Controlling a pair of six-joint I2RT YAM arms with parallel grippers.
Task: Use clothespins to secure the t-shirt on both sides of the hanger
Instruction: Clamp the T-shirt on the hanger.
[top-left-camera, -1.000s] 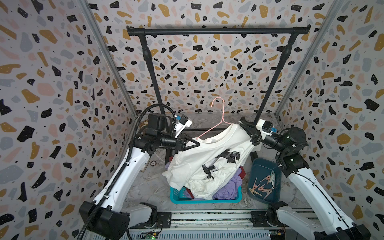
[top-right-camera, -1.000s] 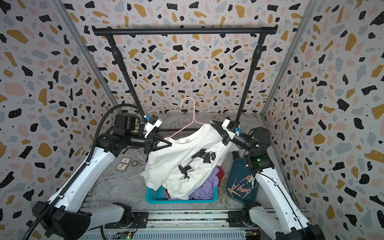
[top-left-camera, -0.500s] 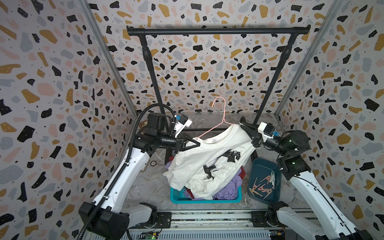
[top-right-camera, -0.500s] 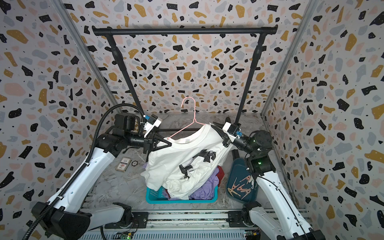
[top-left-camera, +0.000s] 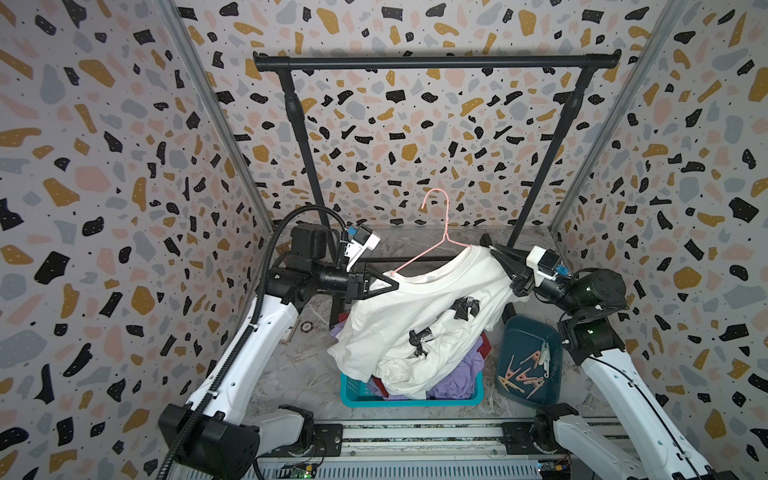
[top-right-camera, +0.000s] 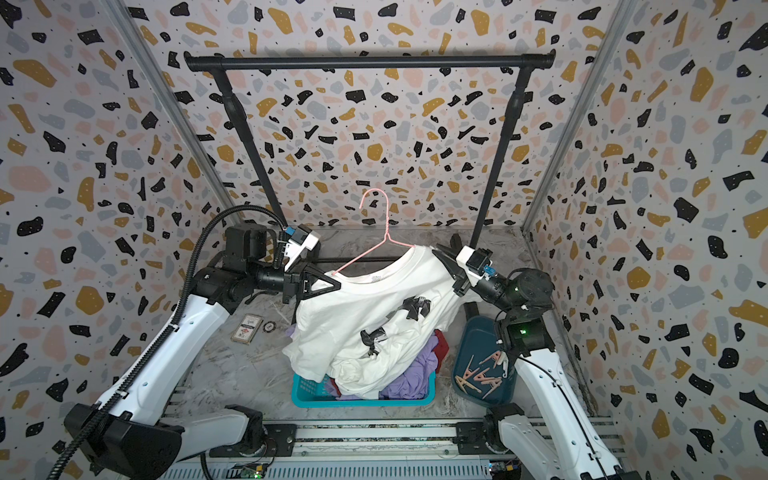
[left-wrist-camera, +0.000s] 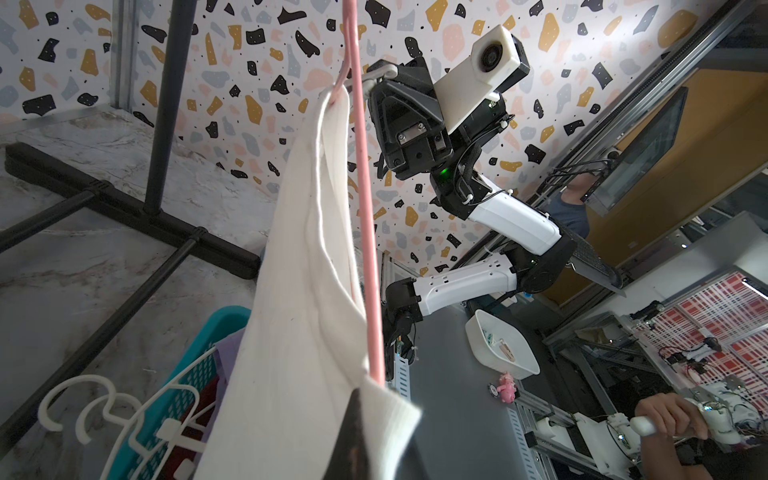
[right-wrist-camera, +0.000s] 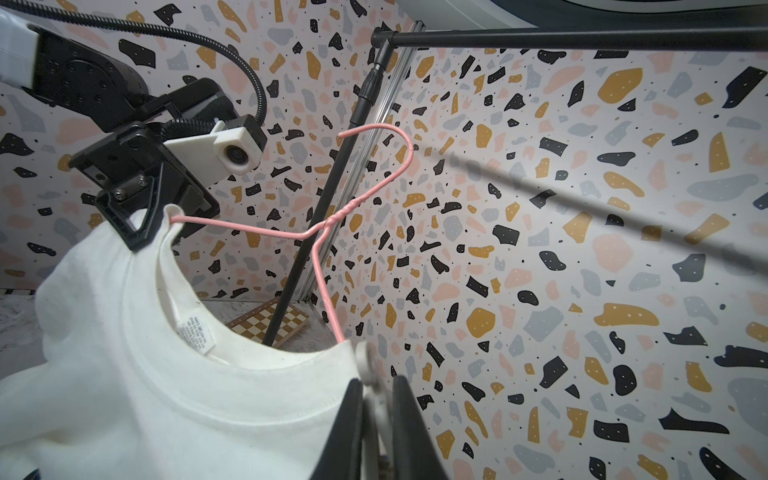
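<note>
The white t-shirt (top-left-camera: 436, 307) hung on the pink hanger (top-left-camera: 441, 220) in the middle of the scene. It was held up between the two arms, below the bar of the black rack (top-left-camera: 436, 62). Its lower part draped into the teal basket (top-left-camera: 353, 387) of clothes on the near side.

The left gripper (top-left-camera: 395, 284) came in from the left. Its fingers were pressed together on the t-shirt's left shoulder, at the end of the hanger's wire.

The right gripper (top-left-camera: 492, 249) reached in from the right to the t-shirt's right shoulder. In the right wrist view its two fingers (right-wrist-camera: 353, 419) pinched a white clothespin (right-wrist-camera: 366, 361) between them. The pin's rounded end lay against the shoulder edge, just where the hanger wire ran under the cloth. Whether the pin had closed on the fabric could not be told.

The other clothespins (top-left-camera: 525, 370), pink, peach and pale green, lay loose in a dark teal tray (top-left-camera: 514, 332). The tray sat at the near right, just beside the basket and under the right arm.

On the floor left of the basket lay a small flat box (top-right-camera: 248, 328) with a round chip (top-right-camera: 270, 327) just beside it.
</note>
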